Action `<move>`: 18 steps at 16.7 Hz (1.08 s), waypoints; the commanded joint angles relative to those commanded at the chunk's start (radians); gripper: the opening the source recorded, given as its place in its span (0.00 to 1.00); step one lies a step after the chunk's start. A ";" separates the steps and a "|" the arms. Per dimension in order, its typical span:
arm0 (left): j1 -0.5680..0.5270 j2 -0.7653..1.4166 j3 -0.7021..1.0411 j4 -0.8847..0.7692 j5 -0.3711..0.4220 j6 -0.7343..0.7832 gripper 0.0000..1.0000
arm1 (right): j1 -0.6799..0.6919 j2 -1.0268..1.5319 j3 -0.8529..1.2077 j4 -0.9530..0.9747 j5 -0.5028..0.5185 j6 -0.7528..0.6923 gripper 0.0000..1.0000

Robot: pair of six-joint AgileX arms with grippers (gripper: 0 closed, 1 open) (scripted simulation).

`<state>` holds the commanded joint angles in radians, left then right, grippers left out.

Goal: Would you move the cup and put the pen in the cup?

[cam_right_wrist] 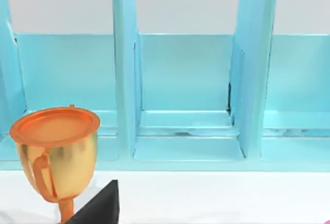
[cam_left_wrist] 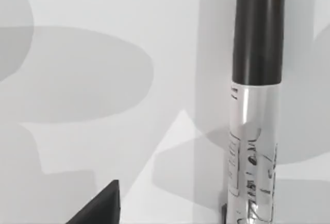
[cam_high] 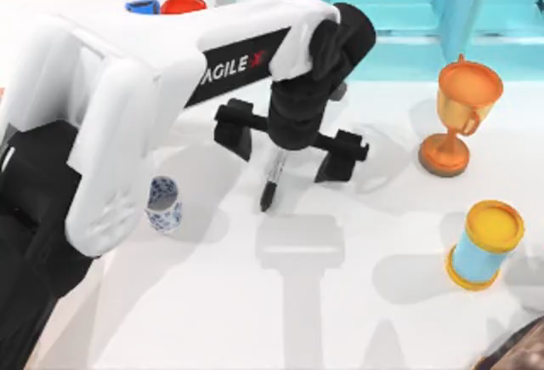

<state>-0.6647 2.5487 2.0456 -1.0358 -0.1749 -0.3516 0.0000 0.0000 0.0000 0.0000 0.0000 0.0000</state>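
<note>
Top view shows our left gripper [cam_high: 291, 150] spread wide over the pen [cam_high: 274, 181], gripping nothing; we should centre before closing.

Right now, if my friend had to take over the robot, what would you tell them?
Left gripper: over the middle of the table, above the slim black marker pen with a white-grey label band. The left wrist view shows the pen close beside one finger. I cannot tell whether it is gripped.
Right arm: parked at the table's front right corner.
The small white cup with blue speckles stands upright, left of the pen, beside the left arm.
Done: nothing settled; the pen is not in the cup.
Left: secure the pen, move the cup as needed, drop the pen in.
</note>
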 joint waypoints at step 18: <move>0.000 0.000 0.000 0.000 0.000 0.000 0.00 | 0.000 0.000 0.000 0.000 0.000 0.000 1.00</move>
<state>-0.6647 2.5487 2.0456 -1.0358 -0.1749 -0.3516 0.0000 0.0000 0.0000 0.0000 0.0000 0.0000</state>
